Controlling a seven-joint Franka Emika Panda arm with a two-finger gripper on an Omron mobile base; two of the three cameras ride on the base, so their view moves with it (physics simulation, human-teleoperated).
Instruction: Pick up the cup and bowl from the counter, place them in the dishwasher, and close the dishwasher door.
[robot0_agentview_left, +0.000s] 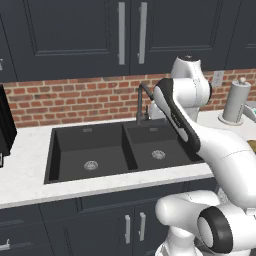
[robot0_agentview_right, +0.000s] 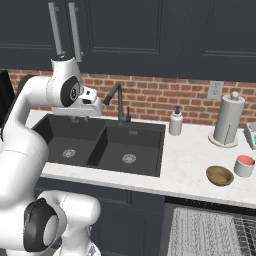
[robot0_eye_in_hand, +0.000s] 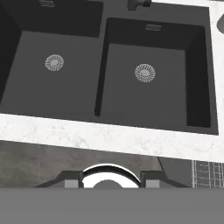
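Over the sink, left base view: arm reaches across the black sink (robot0_agentview_left: 120, 150); paper towel roll (robot0_agentview_left: 235, 102) at 3 o'clock on the table (robot0_agentview_left: 25, 165)
Right base view, step: approach not yet begun; tool (robot0_agentview_right: 80, 119) hangs above the left basin, holding nothing
Right base view, targets: bowl (robot0_agentview_right: 219, 175) and cup (robot0_agentview_right: 244, 165) sit just beside each other at 4 o'clock; dishwasher (robot0_agentview_right: 210, 232) rack pulled out below them
Next move: swing right, probably to the cup
Hand view: tool fingertips (robot0_eye_in_hand: 70, 180) apart, jaws part-open, empty
Room: brick backsplash (robot0_agentview_right: 165, 100), dark cabinets (robot0_agentview_left: 75, 30)
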